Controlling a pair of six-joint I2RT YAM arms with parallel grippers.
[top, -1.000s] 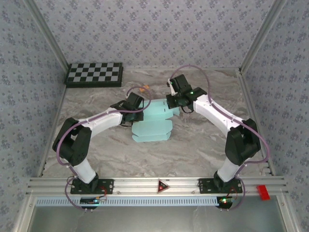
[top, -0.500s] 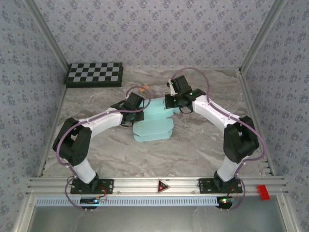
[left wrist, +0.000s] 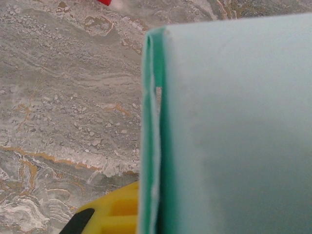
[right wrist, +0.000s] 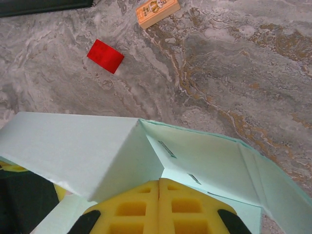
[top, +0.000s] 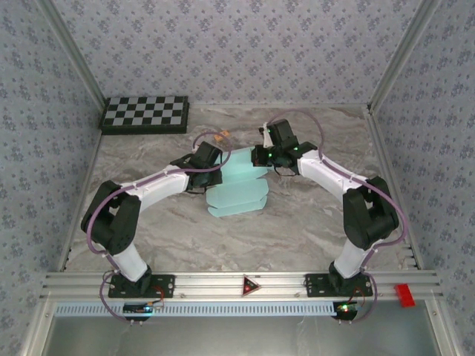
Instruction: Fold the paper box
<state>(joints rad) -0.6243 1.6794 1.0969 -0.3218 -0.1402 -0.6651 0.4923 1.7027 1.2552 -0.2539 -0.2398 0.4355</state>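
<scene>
The pale aqua paper box (top: 237, 194) lies partly folded at the table's middle, with its far walls raised. My left gripper (top: 216, 166) is at the middle of its left side. In the left wrist view a raised wall (left wrist: 229, 131) runs edge-on into the jaws, with one yellow finger (left wrist: 114, 209) on its outer side and the other hidden behind it; the left gripper (left wrist: 151, 200) is shut on that wall. My right gripper (top: 260, 158) is over the far right part. Its yellow fingers (right wrist: 139, 207) are pressed together, and the right gripper's tip (right wrist: 159, 182) sits in the inside corner where two panels (right wrist: 87, 151) meet.
A checkerboard (top: 145, 113) lies at the far left. A small red block (right wrist: 105, 56) and a tan block (right wrist: 157, 11) rest on the marble beyond the box. Patterned walls close the sides and back. A red piece (top: 403, 294) sits on the front rail.
The right gripper has moved a little to the left, deeper into the box's corner. The box's near flaps have shifted slightly. The left arm has held still.
</scene>
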